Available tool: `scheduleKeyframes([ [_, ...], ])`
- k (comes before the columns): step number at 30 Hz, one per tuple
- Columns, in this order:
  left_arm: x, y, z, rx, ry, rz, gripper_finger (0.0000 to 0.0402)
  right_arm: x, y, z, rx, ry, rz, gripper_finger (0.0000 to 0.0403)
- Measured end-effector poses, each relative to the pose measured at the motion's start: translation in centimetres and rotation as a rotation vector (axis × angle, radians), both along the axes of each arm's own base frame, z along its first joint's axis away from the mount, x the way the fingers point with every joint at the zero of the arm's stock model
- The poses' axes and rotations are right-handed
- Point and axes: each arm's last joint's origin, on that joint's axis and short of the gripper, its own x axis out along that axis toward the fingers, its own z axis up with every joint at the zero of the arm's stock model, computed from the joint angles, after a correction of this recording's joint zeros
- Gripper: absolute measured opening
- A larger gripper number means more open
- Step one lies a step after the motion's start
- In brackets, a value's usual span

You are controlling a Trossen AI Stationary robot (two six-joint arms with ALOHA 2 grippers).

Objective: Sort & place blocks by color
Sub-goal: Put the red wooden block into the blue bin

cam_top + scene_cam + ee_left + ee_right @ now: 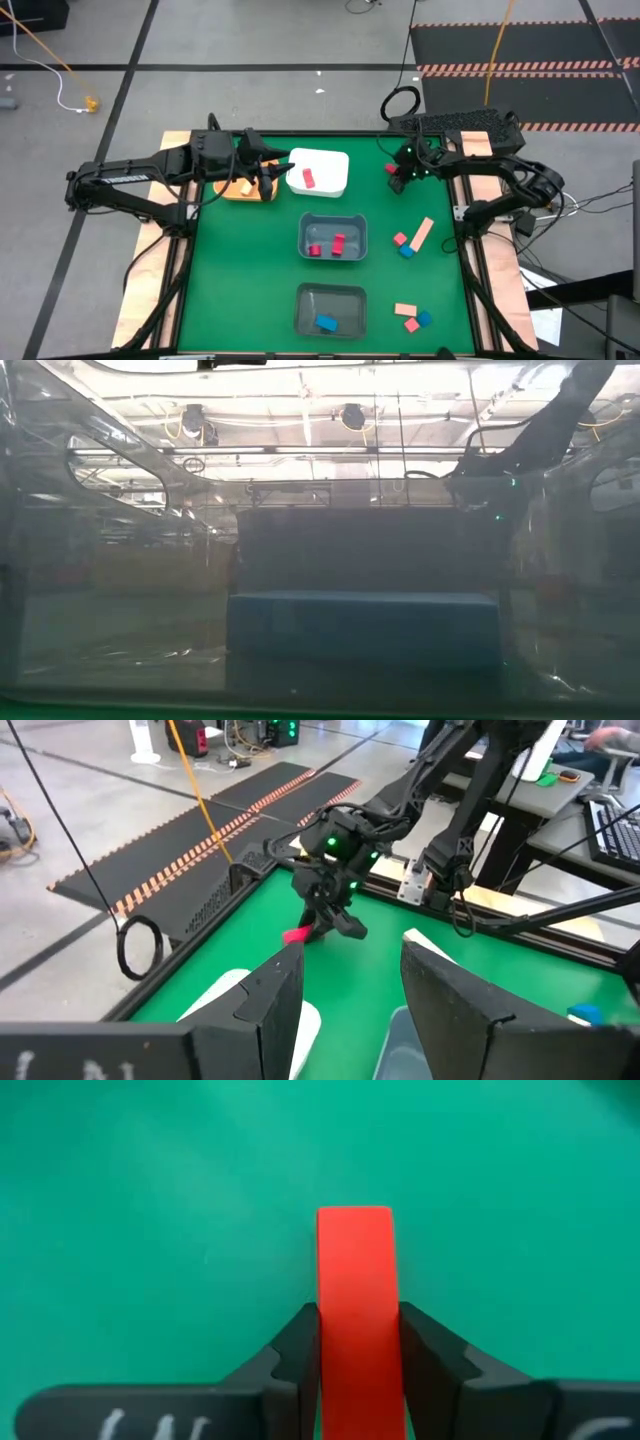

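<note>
The right gripper [357,1370] is clamped on a red block [355,1310] above the green desk [250,300] near its far right corner. The left gripper [350,990], fingers spread and empty, hovers between the orange bin [235,190] and the white bin [325,172], which holds another red block [308,179]. Pink and blue blocks [410,240] lie loose on the desk's right side.
</note>
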Motion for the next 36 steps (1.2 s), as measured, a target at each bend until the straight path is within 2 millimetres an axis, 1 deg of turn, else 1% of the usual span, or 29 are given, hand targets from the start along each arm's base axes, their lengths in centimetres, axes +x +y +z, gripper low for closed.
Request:
scheduleKeyframes([
  [2, 0.0, 0.0, 0.0, -0.014, 0.0, 0.004, 0.017, -0.3, 0.4, 0.9, 0.001, -0.043, -0.029, 0.0086],
  [5, 0.0, 0.0, 0.0, -0.014, 0.0, 0.004, 0.017, -0.1, 0.7, 3.3, -0.031, -0.193, -0.043, 0.0086],
  [7, 0.0, 0.0, 0.0, -0.013, 0.0, 0.007, 0.017, 0.1, 1.4, 4.6, 0.006, -0.305, -0.027, 0.0086],
  [11, 0.0, 0.1, 0.0, -0.007, 0.001, 0.031, 0.017, 0.9, 3.1, 7.1, 0.06, -0.526, 0.06, 0.0086],
  [18, -0.1, 0.1, 0.0, -0.003, 0.001, 0.046, 0.017, 3.2, 6.7, 10.4, 0.064, -0.788, 0.243, 0.0086],
  [23, -0.1, 0.1, 0.0, -0.023, -0.006, 0.052, 0.017, 4.8, 9.6, 11.7, 0.116, -0.927, 0.37, 0.0086],
  [27, -0.1, 0.1, 0.0, -0.037, -0.01, 0.057, 0.017, 5.7, 11.8, 12.2, 0.162, -0.989, 0.468, 0.0086],
  [31, -0.1, 0.1, 0.0, -0.039, -0.01, 0.057, 0.017, 6.5, 13.7, 11.8, 0.182, -0.979, 0.501, 0.0089],
  [36, -0.1, 0.1, -0.1, -0.024, 0.001, 0.053, 0.017, 7.8, 15.5, 11.1, 0.22, -0.992, 0.504, 0.0093],
])
